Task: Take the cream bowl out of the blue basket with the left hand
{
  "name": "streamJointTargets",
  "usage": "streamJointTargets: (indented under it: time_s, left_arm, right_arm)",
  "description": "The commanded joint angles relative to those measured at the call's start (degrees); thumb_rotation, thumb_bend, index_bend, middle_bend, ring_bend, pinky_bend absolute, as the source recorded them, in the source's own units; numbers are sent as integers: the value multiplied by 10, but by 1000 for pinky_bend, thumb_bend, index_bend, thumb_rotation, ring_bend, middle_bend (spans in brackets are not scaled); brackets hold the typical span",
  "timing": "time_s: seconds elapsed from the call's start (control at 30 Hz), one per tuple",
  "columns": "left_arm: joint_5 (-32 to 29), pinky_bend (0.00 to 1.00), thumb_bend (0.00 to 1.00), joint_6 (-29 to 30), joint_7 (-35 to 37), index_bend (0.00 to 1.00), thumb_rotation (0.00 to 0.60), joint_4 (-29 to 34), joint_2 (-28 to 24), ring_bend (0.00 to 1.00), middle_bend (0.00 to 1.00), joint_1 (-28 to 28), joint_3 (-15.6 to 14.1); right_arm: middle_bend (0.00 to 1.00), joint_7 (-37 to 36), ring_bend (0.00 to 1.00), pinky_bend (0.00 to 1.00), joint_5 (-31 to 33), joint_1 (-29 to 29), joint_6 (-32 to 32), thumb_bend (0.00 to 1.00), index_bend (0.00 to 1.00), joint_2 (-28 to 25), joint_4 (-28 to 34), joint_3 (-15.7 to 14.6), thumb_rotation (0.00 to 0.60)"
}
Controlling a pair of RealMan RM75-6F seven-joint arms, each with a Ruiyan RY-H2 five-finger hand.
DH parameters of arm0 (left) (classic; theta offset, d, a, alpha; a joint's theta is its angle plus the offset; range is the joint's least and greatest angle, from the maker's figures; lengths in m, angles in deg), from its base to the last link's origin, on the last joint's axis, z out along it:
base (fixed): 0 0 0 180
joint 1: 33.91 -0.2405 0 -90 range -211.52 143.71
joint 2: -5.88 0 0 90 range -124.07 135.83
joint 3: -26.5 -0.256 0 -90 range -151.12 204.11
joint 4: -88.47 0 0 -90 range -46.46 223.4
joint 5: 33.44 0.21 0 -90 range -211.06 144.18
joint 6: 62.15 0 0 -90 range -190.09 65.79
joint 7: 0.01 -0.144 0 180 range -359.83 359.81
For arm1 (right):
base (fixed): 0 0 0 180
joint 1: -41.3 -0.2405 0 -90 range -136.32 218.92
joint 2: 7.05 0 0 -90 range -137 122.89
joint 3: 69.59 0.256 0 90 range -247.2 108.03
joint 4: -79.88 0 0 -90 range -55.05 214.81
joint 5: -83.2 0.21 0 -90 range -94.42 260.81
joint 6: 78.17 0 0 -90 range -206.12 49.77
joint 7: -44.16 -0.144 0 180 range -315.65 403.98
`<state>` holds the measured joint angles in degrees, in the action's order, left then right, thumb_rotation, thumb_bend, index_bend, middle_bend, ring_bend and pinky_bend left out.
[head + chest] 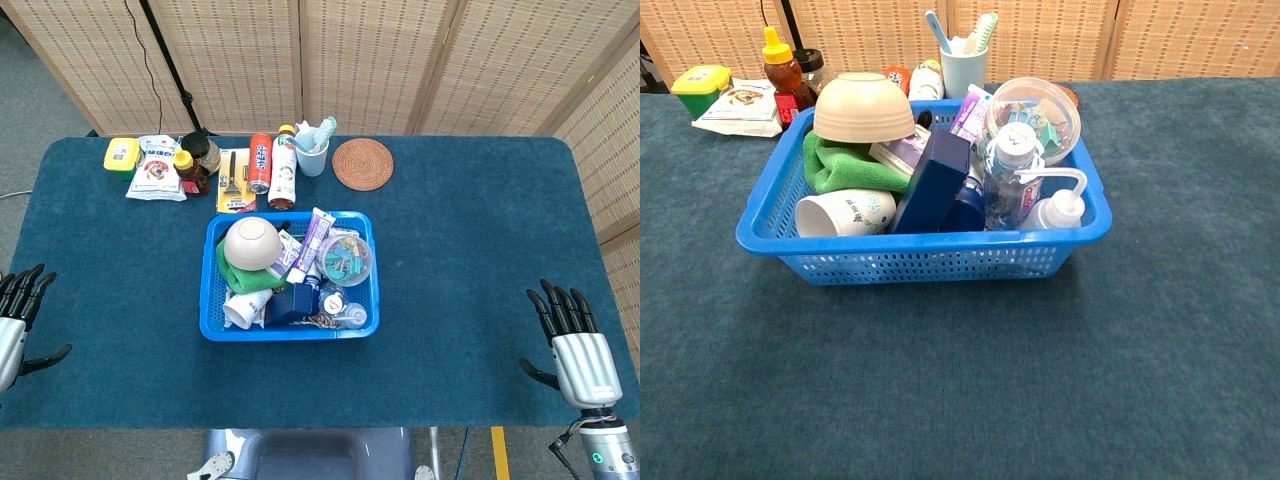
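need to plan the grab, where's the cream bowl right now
The cream bowl sits upside down in the blue basket's far left corner, atop the green cloth, in both views.

The right hand [573, 352] has slim black fingers [561, 308] set on a silver-grey, boxy metal palm, its back panel marked by seams and small fasteners. Below it sits a paler grey cylindrical wrist with a small green light, and a thin dark cable runs beside the wrist. The left hand [18, 320], cut off by the picture's edge, shows the same build: black fingers [28, 285], a black thumb and a silver-grey palm. A glossy grey-white rounded body shell shows at the bottom of the head view.
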<state>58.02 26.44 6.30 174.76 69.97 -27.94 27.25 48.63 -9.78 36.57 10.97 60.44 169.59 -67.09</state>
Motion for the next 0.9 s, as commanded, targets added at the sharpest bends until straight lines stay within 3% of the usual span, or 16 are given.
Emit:
streamJointTargets:
  time_s: [0.03, 0.3, 0.47, 0.63, 0.9]
  left_arm:
    - [0, 0, 1, 0, -2, 0, 600, 0, 1, 0, 0, 0, 0]
    - [3, 0, 1, -22, 5, 0, 600, 13, -4, 0, 0, 19, 6]
    - [19, 0, 1, -57, 38, 0, 600, 67, -66, 0, 0, 72, 37]
    - [-12, 0, 1, -134, 33, 0, 600, 132, -125, 0, 0, 135, 76]
    - [-72, 0, 1, -275, -41, 0, 600, 166, -116, 0, 0, 240, 113]
  right_arm:
    - [0, 1, 0, 0, 1, -1, -4, 0, 0, 0, 0, -1, 600]
    - [0, 5, 0, 0, 3, -1, -7, 0, 0, -4, 13, -1, 600]
    - [0, 5, 0, 0, 20, -5, -20, 0, 0, -3, 10, 4, 600]
    - [0, -1, 0, 0, 40, -12, -36, 0, 0, -2, 1, 12, 600]
    - [0, -5, 0, 0, 65, -16, -51, 0, 0, 1, -10, 20, 600]
